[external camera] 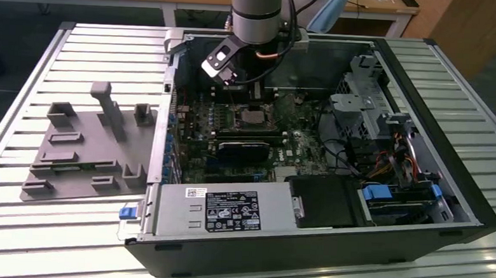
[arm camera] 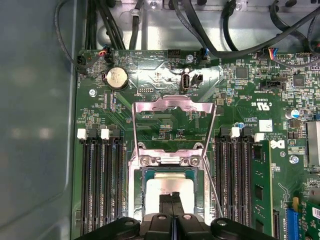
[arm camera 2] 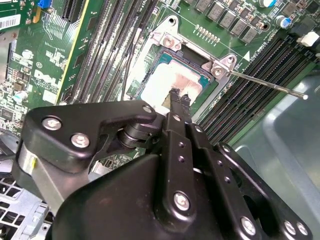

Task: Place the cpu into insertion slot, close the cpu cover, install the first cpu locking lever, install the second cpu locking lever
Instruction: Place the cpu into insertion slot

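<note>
My gripper (arm camera 2: 177, 96), fingers pinched together on nothing, hangs just over the cpu (arm camera: 167, 187). It lies seated in the insertion slot (arm camera: 140, 195) mid-motherboard (arm camera: 150, 80). The cpu cover (arm camera: 172, 104) stands swung open, leaving the chip reachable.

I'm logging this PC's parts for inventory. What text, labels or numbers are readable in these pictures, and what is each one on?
Power supply label: dense white print and symbols, too small to read.
White barcode sticker: too small to read.
Motherboard: white lettering and small stickers, too small or blurred to read reliably.
Nothing can be quoted with confidence.
</note>
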Tool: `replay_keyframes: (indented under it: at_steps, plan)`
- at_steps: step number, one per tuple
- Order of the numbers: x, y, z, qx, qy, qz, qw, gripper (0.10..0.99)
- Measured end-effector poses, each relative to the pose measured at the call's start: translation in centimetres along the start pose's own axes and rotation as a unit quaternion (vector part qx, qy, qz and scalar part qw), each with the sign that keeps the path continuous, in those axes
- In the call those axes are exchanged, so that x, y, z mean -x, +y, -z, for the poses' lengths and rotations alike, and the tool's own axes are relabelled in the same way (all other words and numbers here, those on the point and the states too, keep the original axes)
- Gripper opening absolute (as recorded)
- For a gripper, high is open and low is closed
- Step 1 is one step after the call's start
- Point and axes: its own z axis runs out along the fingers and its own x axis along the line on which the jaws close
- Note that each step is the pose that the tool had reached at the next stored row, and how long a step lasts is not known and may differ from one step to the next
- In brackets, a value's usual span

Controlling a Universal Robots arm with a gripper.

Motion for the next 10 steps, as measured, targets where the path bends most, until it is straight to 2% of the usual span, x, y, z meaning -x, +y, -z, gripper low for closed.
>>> replay_keyframes:
  at_steps: [6,10]
  plan:
    - [0.00,0.02,0.19,0.0000,0.0000,0.000,1.0000,0.102]
    - [0.01,0.08,0.92,0.0000,-0.0001,0.000,1.0000,0.102]
